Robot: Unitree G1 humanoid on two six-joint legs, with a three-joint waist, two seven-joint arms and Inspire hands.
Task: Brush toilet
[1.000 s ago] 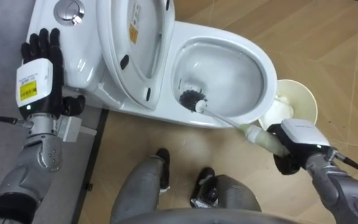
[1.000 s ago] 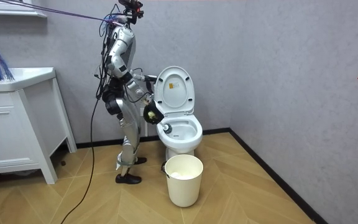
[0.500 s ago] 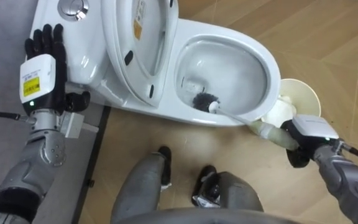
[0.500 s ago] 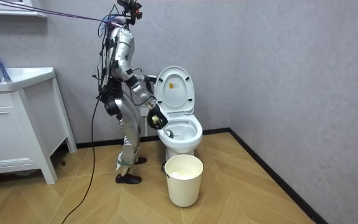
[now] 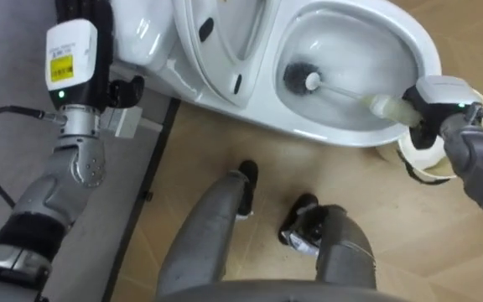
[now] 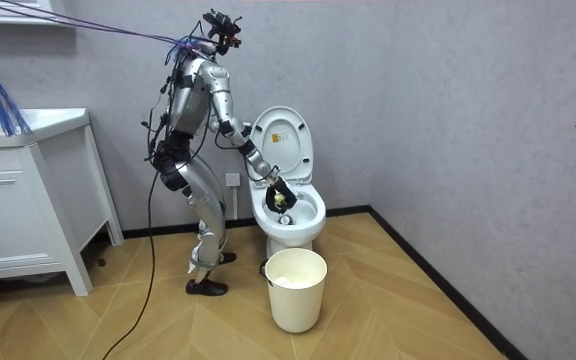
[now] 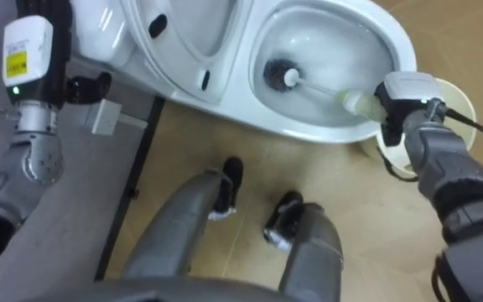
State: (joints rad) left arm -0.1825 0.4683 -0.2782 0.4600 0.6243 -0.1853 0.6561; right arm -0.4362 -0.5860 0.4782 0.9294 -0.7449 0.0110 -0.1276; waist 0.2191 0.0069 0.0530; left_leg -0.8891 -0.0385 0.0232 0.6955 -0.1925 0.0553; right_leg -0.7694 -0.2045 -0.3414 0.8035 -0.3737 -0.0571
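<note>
A: Where is there a way into the toilet bowl (image 5: 342,138)?
B: From above: the bowl's mouth lies open. The raised seat (image 5: 225,42) walls off its left, and the brush (image 5: 297,77), gripped by the right robot hand (image 5: 433,111), crosses the right rim.
A: Round the outside?
B: Bare floor (image 5: 225,143) along the near side. The bin (image 6: 295,290) stands just beyond the right rim; the left robot hand (image 5: 101,59) hangs beside the cistern (image 5: 145,38).

The robot stands leaning forward with its knees bent. Its left arm comes up from the lower left, forearm upright, with the back of the left hand (image 5: 78,63) facing the camera. Its right arm reaches forward and down, the right hand (image 5: 433,116) curled round a brush handle (image 5: 384,106).
</note>
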